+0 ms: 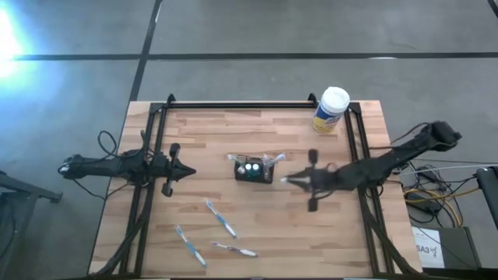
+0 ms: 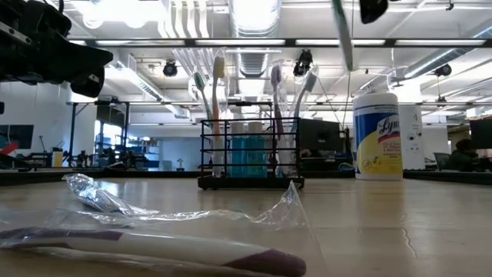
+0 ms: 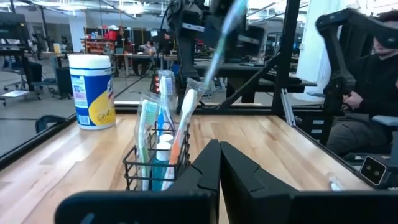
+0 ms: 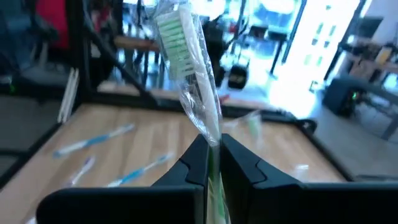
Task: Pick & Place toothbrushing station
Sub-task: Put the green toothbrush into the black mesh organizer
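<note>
Delivery step under way, by the look of it: right gripper clamped on a wrapped toothbrush with a green-and-white head, held upright and lifted clear of the table, hovering just beside the toothbrushing station. Station near the table's middle, on the fingertip side of the right gripper and close to it, already stocked with several upright brushes and small blue tubes. Left gripper pinched shut on nothing, parked on the station's opposite side, somewhat farther off, fingertips aimed at the mesh box. Three more wrapped toothbrushes flat on the wood toward the front edge, off to one side of both grippers and well apart from them. Yellow-labelled wipes canister at the back, behind the right arm. Next move, as a judgement: carry the held brush over the box's open top, line the handle up with a free gap between the standing brushes, lower straight down, then release; crowded slots and the loose wrapper likely to snag on the mesh rim.
</note>
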`<control>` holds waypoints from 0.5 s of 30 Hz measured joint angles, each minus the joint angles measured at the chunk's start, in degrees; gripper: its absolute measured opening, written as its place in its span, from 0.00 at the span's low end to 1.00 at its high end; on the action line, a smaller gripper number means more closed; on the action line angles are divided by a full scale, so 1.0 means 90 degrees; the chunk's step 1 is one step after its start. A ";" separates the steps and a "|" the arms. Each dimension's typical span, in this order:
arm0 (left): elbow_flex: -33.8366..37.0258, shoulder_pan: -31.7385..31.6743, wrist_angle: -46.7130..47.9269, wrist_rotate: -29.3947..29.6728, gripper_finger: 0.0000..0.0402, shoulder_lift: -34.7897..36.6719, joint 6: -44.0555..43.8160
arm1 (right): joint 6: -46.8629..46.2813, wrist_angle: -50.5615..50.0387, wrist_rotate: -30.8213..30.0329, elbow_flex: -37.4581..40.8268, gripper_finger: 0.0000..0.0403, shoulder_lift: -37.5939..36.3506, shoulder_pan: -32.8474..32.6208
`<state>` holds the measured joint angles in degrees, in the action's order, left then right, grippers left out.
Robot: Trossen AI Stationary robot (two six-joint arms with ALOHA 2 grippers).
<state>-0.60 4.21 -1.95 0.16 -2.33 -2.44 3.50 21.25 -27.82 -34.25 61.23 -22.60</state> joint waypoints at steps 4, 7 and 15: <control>0.0000 0.0000 0.0002 0.0000 0.02 0.0000 0.0120 | 0.0305 -0.0178 0.0527 0.0530 0.04 -0.1219 0.0389; 0.0000 0.0000 -0.0012 0.0030 0.02 0.0000 0.0279 | 0.0348 -0.0127 0.1218 0.0866 0.04 -0.2113 0.0660; 0.0000 0.0001 -0.0067 0.0248 0.02 0.0000 0.0569 | 0.0473 0.0274 0.2160 0.1979 0.04 -0.3407 0.1124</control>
<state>-0.60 4.22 -2.56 2.39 -2.33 2.68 7.75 23.71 -8.38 -16.43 30.58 -12.48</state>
